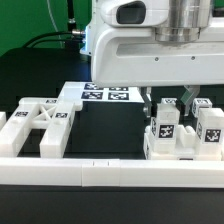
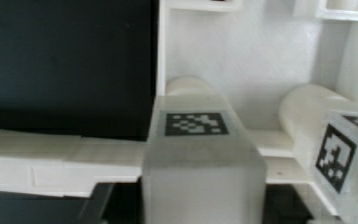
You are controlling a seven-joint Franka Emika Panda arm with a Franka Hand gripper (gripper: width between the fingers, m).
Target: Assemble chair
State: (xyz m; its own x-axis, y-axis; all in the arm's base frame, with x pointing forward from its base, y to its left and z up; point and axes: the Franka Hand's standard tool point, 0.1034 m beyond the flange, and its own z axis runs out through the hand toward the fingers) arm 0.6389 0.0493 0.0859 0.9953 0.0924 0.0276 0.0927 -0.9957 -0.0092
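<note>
black table [image 1: 105, 135], jaws closed on tagged post [image 1: 163, 130], x-braced panel [image 1: 40, 126] apart

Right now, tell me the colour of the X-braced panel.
The X-braced panel is white with small black-and-white marker tags, clearest in the exterior view.

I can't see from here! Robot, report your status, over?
Pincer closed on one of the square posts. X-braced panel lies apart. Nothing seen in the way.
</note>
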